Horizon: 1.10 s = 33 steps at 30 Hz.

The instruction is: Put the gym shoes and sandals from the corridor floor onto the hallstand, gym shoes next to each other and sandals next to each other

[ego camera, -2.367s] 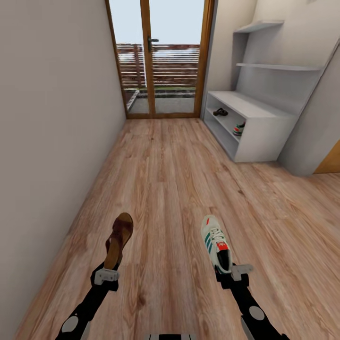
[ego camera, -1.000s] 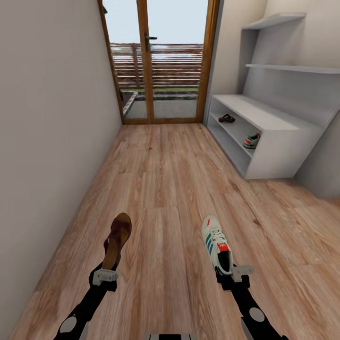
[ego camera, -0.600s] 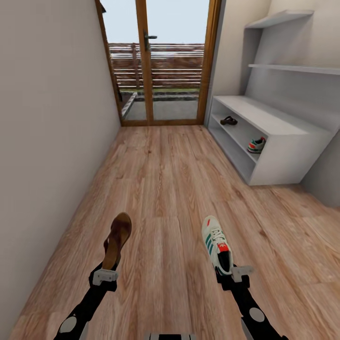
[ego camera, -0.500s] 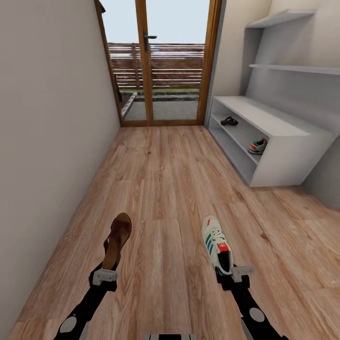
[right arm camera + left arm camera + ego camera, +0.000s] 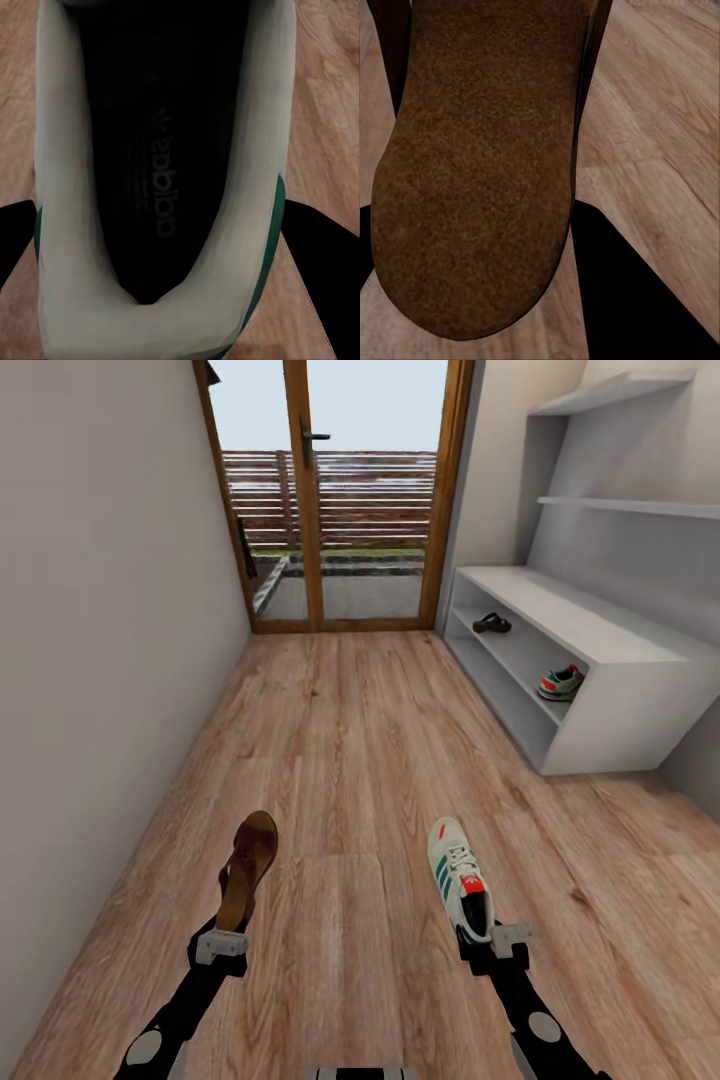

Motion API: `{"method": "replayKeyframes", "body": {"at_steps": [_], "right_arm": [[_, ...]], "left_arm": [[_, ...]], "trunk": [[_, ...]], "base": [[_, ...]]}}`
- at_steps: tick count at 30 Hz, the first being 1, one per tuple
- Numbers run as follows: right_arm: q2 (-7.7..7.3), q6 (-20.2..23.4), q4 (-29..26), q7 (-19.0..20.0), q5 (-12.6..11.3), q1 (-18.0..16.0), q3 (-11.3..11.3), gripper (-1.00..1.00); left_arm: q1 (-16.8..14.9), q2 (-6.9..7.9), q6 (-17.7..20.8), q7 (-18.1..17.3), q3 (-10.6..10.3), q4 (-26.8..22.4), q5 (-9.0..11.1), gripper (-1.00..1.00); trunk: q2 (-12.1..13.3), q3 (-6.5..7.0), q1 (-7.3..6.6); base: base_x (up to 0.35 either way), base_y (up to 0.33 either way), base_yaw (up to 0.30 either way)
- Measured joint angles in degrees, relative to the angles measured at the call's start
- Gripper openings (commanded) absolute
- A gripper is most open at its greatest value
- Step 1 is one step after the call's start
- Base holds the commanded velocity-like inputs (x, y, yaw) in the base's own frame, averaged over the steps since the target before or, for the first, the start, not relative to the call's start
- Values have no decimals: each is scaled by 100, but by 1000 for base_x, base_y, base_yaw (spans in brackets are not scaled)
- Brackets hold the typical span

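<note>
The left hand (image 5: 222, 945) holds a sandal (image 5: 248, 870) by its heel, above the floor (image 5: 350, 760); the right hand (image 5: 495, 940) grips a gym shoe (image 5: 458, 876) likewise. Farther right, the hallstand (image 5: 600, 690) already has the other sandal (image 5: 492, 623) and gym shoe (image 5: 561, 683) on its shelf, well apart. Half seems done; each carried shoe must join its mate.

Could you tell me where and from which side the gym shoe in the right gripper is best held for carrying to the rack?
As it is now: by the heel end, from behind. The right gripper has its jaws across the heel rim of the gym shoe, one on each side wall of the open collar, as the right wrist view shows. The heel seems the narrowest firm part, and the toe points ahead, free to slide onto the hallstand.
</note>
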Motion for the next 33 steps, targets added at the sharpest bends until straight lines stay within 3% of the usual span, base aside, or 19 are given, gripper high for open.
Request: {"method": "replayKeyframes", "body": {"at_steps": [33], "right_arm": [[0,0,2,-6,6,0,0,-100]], "left_arm": [[0,0,0,0,6,-1,3,-100]], "trunk": [[0,0,0]], "base": [[325,5,0]]}}
